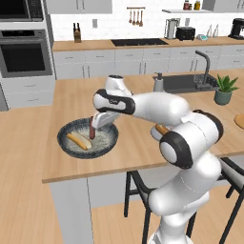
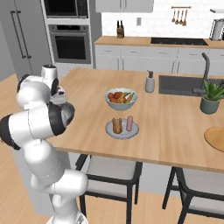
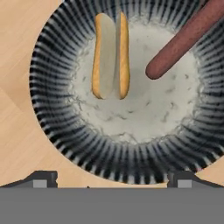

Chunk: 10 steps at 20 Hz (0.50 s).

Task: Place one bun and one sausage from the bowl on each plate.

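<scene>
The dark bowl [image 1: 108, 144] stands near the counter's left front corner, and the hand view looks straight down into the bowl [image 3: 52, 127]. A split golden bun [image 3: 110, 54] lies on its speckled floor, also seen as the bun [image 1: 78, 141]. A dark reddish sausage [image 3: 183, 39] leans against the bowl's wall; the same sausage [image 1: 91, 128] rises beside the hand. My gripper [image 1: 96, 130] hovers over the bowl, and the gripper [image 3: 113, 179] is open with nothing between its tips. The grey-blue plate [image 2: 122, 133] carries a bun [image 2: 116, 125] and a pink sausage [image 2: 130, 123]. The tan plate [image 2: 216, 139] sits far right.
A white fruit bowl [image 2: 120, 98] stands behind the grey-blue plate. Further back are a soap dispenser [image 2: 150, 82], the sink [image 2: 179, 85] with its tap, and a potted plant [image 2: 211, 98]. Dark stools [image 2: 109, 175] stand under the counter's front edge.
</scene>
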Motion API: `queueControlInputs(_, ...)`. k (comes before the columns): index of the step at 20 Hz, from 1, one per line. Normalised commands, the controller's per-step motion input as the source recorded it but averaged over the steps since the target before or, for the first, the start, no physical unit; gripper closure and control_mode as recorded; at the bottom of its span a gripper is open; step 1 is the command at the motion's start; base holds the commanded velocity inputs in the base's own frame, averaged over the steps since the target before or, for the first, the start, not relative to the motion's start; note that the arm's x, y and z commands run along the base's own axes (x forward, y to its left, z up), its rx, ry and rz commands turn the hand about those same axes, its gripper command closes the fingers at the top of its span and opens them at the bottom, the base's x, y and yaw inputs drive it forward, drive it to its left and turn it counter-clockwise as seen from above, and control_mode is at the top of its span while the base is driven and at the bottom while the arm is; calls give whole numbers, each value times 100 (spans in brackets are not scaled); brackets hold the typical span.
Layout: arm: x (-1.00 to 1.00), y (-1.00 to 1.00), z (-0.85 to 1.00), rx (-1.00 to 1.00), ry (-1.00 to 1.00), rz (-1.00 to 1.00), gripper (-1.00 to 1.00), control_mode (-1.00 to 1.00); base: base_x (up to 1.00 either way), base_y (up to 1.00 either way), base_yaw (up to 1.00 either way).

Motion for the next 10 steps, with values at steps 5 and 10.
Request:
queueControlInputs(5,0,60,-32,0,0,0,-100,-100,0,0,0)
queueControlInputs(10,10,52,-15,0,0,0,-100,-100,0,0,0)
